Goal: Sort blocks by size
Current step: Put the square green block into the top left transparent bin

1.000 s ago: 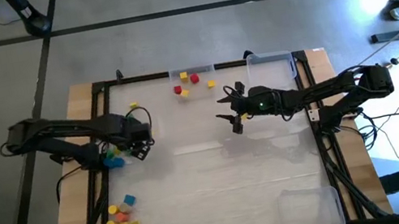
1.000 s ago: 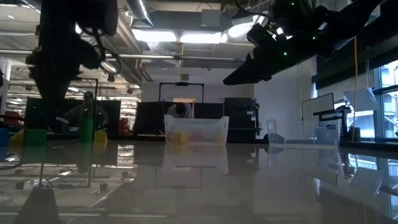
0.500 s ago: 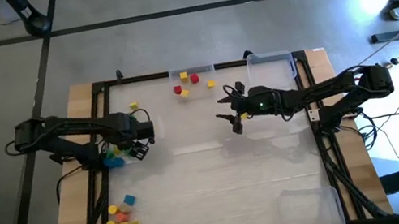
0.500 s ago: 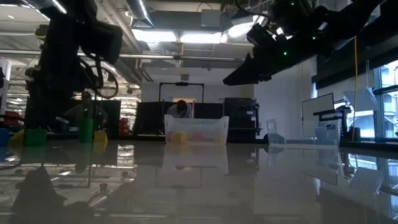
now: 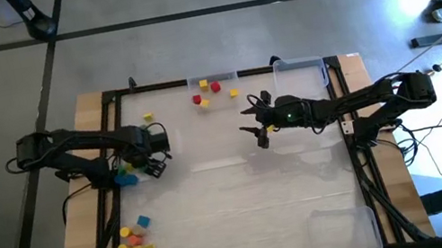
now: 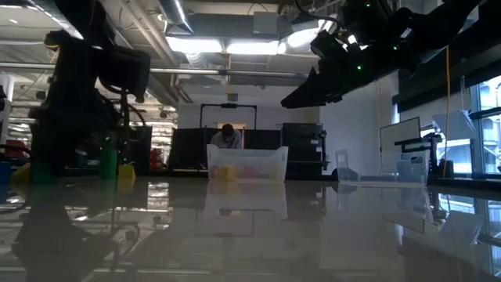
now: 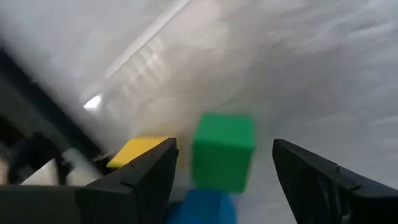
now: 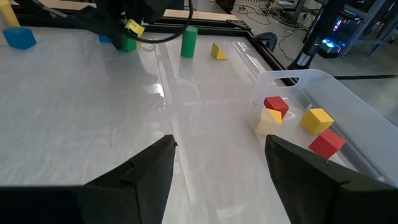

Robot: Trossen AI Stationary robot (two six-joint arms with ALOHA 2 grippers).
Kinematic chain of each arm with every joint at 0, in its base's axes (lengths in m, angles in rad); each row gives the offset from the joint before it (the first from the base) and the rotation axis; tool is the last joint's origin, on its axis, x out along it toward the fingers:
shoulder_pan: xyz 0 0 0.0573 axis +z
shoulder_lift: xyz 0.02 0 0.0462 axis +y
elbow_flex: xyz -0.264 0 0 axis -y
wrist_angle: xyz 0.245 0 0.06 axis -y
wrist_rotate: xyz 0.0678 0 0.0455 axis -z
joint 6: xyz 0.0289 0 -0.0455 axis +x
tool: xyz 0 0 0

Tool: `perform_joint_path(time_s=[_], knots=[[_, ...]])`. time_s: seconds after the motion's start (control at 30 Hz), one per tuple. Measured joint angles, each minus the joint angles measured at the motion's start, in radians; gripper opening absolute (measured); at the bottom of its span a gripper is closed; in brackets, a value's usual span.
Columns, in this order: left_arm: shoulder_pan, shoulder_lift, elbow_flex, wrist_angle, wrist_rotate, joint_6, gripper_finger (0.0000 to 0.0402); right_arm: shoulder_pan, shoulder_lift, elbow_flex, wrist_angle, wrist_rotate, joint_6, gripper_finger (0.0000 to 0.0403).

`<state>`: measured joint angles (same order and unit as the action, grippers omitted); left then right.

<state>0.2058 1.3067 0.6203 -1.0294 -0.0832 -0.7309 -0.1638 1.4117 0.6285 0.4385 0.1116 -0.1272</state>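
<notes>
I see left end effector (image 5: pixel 153 161) open, low over green block (image 7: pixel 222 150) at desk's (image 5: pixel 245 211) 9 o'clock edge | right end effector (image 5: pixel 259 131) open, raised near centre | more blocks (image 5: pixel 135 239) at 8 o'clock.

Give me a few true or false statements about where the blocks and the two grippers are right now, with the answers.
1. The left gripper has its fingers open around a green block. True.
2. The right gripper holds a red block. False: its fingers are open with nothing between them.
3. Red and yellow blocks lie in a clear tray at the table's far edge. True.
4. The clear tray at the near right corner is full of blocks. False: no blocks show in it.
5. A green cylinder stands upright. True.
</notes>
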Motion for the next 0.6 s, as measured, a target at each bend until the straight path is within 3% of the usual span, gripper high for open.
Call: perform_joint_path(time_s=[0.33,0.6], knots=[[0.014,-0.002,-0.052,0.047,0.028,0.028,0.0243,0.000,0.000,0.000,0.001,0.000,0.000,0.0250],[0.013,-0.002,-0.054,0.052,0.034,0.085,0.0156,0.000,0.000,0.000,0.000,0.000,-0.001,0.0250]])
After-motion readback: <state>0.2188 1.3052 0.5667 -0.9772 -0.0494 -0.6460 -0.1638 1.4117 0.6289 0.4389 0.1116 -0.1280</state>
